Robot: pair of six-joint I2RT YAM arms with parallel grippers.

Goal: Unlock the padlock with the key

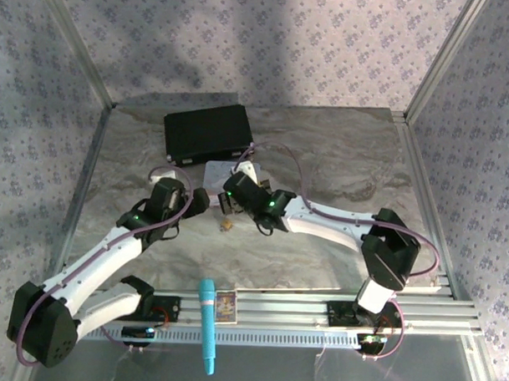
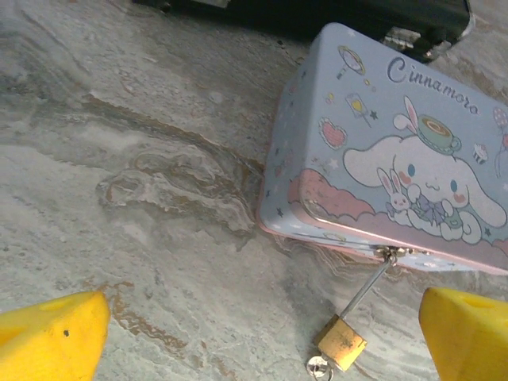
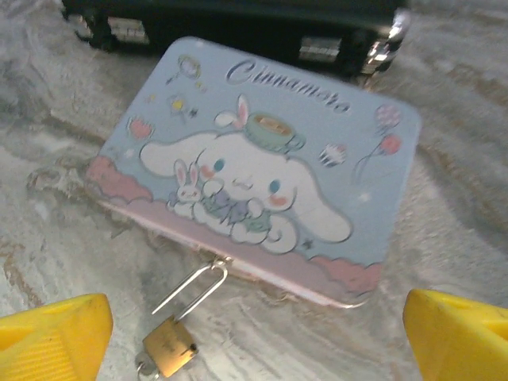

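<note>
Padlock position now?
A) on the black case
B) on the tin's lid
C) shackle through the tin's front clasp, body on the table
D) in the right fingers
C: the padlock has its shackle through the clasp on the tin, brass body lying just in front.

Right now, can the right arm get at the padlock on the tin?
Probably yes. The right gripper is open and faces the padlock, which lies uncovered on the table, hooked to the latch of the tin; nothing sits between them.
</note>
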